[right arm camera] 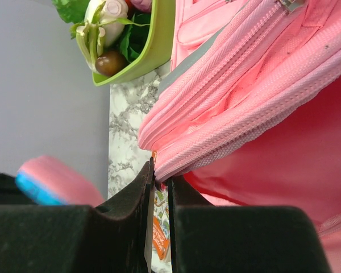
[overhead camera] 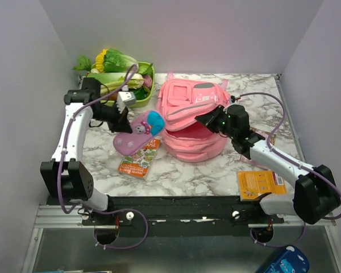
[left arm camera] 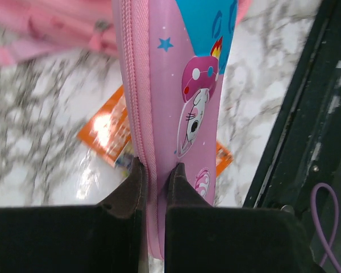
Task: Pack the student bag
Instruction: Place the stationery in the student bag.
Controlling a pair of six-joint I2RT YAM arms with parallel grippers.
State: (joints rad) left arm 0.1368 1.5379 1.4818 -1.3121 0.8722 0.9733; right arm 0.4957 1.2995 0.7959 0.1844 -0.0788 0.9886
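**Left gripper (overhead camera: 124,124) clamps the pencil case, right gripper (overhead camera: 203,119) pinches the bag's flap**

Left jaws are nearly closed on the zip edge of the pink-and-blue pencil case (overhead camera: 141,132). The left wrist view makes that plain: both fingers (left arm camera: 131,190) squeeze the case's seam, and the cartoon face of the pencil case (left arm camera: 184,85) runs away from the camera. From above, the case sits tilted over an orange booklet (overhead camera: 140,159) lying flat on the marble table (overhead camera: 187,176), left of centre. Whether its low end touches the booklet, I can't say.

Over to the right. From above, the right gripper just noses into the student bag (overhead camera: 190,114). Its own wrist view shows more: the narrow jaws of the right gripper (right arm camera: 161,173) are nipped on the zipped rim of the student bag (right arm camera: 261,85), with the flap raised and the pink lining showing beneath.

The bag sits mid-table towards the far edge. A green bowl (overhead camera: 149,77) of leafy greens (overhead camera: 116,60) fills the far left corner, just beside it. An orange card (overhead camera: 260,185) lies at the near edge on the right. Bare marble runs between the bag and the near edge, and along the right edge.
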